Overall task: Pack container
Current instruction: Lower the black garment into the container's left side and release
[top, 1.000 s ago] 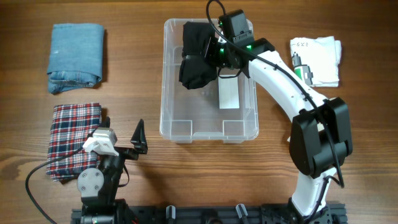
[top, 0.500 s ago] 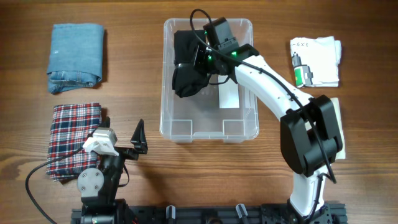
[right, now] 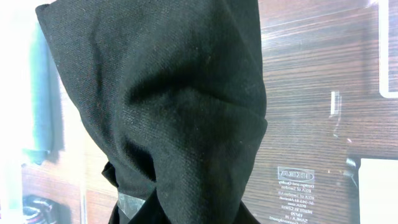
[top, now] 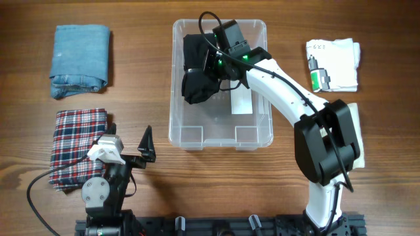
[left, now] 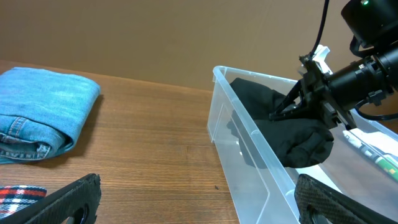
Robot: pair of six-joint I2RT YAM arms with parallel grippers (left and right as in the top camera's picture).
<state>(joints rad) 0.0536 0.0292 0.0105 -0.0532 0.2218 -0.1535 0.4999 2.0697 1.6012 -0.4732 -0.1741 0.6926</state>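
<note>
The container (top: 186, 134) is a clear plastic bin at the table's middle, with a white label (top: 243, 101) on its floor. My right gripper (top: 209, 64) reaches into its far left part and is shut on a black garment (top: 197, 73), which hangs bunched inside the bin. In the right wrist view the black garment (right: 174, 106) fills about half the frame and hides the fingers; the container's floor (right: 311, 112) shows behind it. In the left wrist view the black garment (left: 289, 127) hangs behind the container's near wall (left: 249, 162). My left gripper (left: 199, 199) stands open and empty near the front left.
Folded blue jeans (top: 80, 60) lie at the far left. A red plaid cloth (top: 75, 141) lies beside my left arm. A folded white garment (top: 338, 62) with a small green and white item (top: 318, 75) sits at the far right.
My right gripper has carried the black garment leftward inside the bin, mostly in the first half second. The left arm has not moved.
</note>
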